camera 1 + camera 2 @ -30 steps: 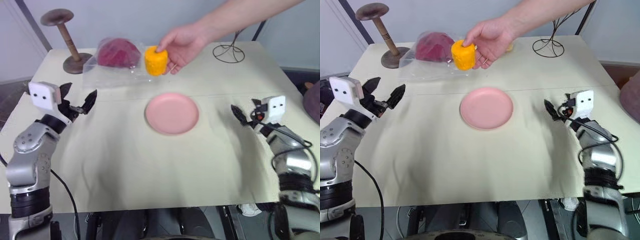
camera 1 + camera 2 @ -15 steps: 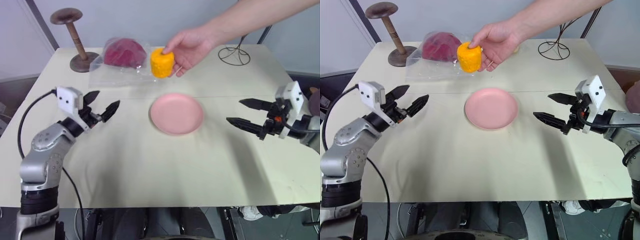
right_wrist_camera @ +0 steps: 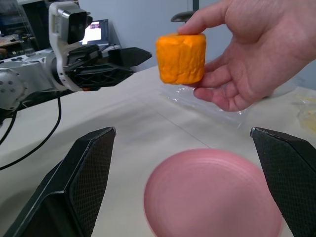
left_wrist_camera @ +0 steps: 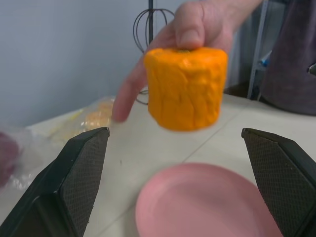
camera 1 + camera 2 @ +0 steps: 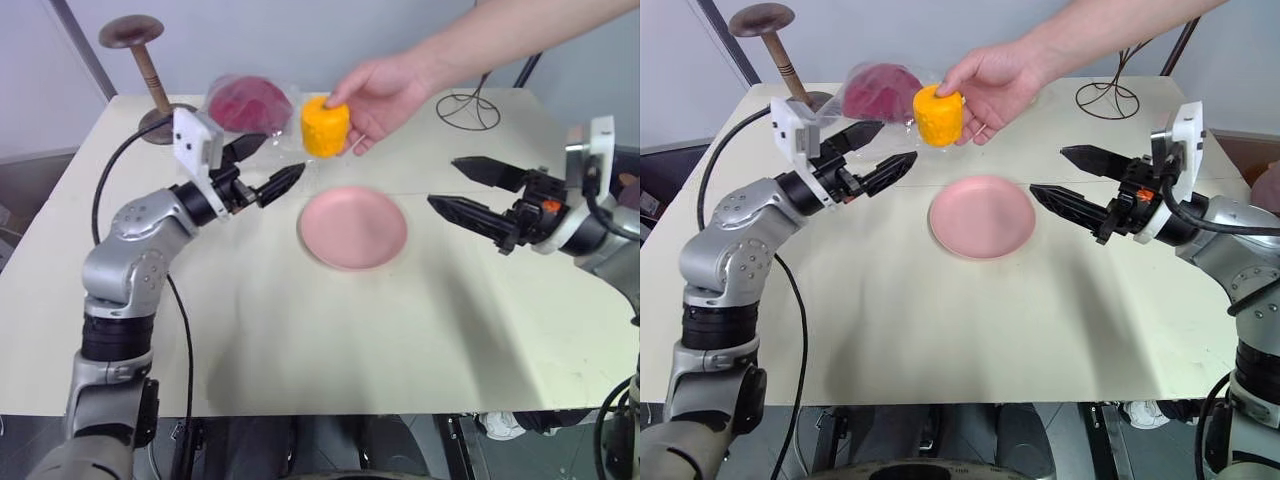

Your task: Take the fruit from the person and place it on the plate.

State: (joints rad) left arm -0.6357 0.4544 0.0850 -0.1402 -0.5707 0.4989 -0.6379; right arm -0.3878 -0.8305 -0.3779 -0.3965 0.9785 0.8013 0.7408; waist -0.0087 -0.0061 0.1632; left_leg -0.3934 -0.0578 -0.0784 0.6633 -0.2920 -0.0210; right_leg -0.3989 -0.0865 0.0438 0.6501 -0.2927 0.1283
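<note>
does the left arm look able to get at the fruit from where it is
Probably yes. The left gripper has its jaws open and aimed at the fruit, which the person's hand holds up above the table beyond the plate. Nothing lies between them; the fingers grip the fruit's top and far side.

One chunky yellow-orange cylindrical fruit (image 5: 325, 127). One round pale pink plate (image 5: 353, 227). Two clear plastic bags (image 5: 235, 128), one wooden stand (image 5: 150, 80), one wire rack (image 5: 468, 104).

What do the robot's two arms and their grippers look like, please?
Both arms are silver-grey metal with rounded joints and loose black cables. Each wrist carries a white boxy camera block. The left gripper and right gripper each have two tapered black fingers with textured inner pads; orange shows at the right wrist.
</note>
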